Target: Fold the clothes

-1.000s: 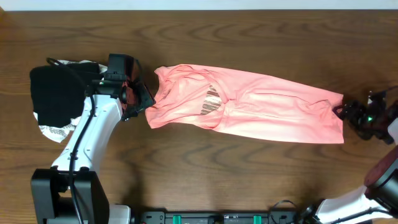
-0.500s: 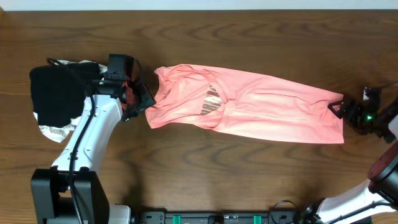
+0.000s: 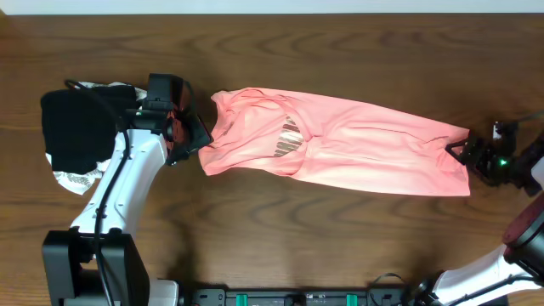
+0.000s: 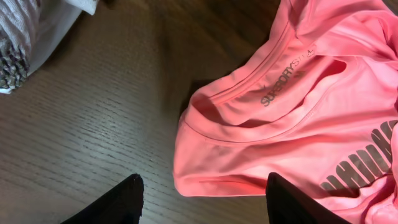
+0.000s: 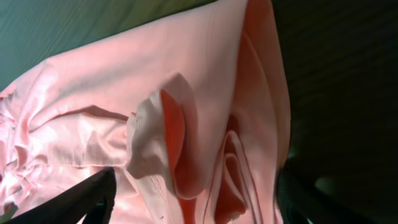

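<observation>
The shirt (image 3: pixel 340 153) lies stretched out; the left gripper (image 4: pixel 204 190) at the collar and the right gripper (image 5: pixel 196 190) at the hem both gape empty, seemingly poised to pinch its 2 ends.

**A:** Can anyone read the lettering (image 3: pixel 291 138) on the T-shirt (image 3: pixel 365 157)? From overhead it's mostly tucked into a fold.

**B:** Nope, and the left wrist view chops it off at the right edge. The neck print (image 4: pixel 283 84) half disappears into a crease too. The white patterned cloth (image 3: pixel 75 180) is mostly buried under the black garment (image 3: pixel 78 127), and the right arm (image 3: pixel 529 242) runs out of frame.
</observation>
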`<action>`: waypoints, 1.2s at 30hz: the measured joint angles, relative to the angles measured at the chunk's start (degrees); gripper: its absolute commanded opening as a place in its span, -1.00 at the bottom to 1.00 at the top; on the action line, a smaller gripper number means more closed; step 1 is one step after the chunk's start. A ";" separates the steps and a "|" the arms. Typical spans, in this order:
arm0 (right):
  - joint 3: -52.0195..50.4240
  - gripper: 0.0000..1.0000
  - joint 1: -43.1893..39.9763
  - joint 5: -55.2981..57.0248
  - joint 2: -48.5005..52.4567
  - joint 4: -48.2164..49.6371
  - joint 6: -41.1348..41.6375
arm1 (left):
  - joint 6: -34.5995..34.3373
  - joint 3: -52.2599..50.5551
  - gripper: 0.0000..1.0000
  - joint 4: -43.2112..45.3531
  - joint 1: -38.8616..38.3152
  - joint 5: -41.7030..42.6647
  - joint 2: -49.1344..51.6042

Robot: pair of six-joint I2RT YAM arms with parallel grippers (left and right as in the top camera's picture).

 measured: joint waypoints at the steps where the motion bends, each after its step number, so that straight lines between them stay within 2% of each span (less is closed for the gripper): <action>1: 0.00 0.65 -0.20 -0.28 0.04 -0.35 -0.07 | 0.00 -0.02 0.27 0.00 0.00 0.00 0.00; 7: 0.26 0.83 -1.90 -2.78 0.22 -3.19 -0.07 | 0.00 0.00 0.27 0.00 0.00 0.00 0.02; 16: 11.69 0.86 -3.28 4.44 5.38 -17.81 1.73 | 0.00 -0.02 0.28 0.00 0.00 0.02 0.02; 23: 19.19 0.76 -3.39 6.60 9.79 -21.16 0.81 | 0.00 -0.02 0.28 0.00 0.00 0.02 0.02; 28: 20.33 0.65 -3.39 2.10 12.44 -22.38 -2.08 | 0.00 0.00 0.28 0.00 0.00 0.00 0.02; 36: 21.42 0.64 -2.93 -5.64 15.52 -24.24 -5.81 | 0.00 -0.02 0.28 0.00 0.00 0.02 0.00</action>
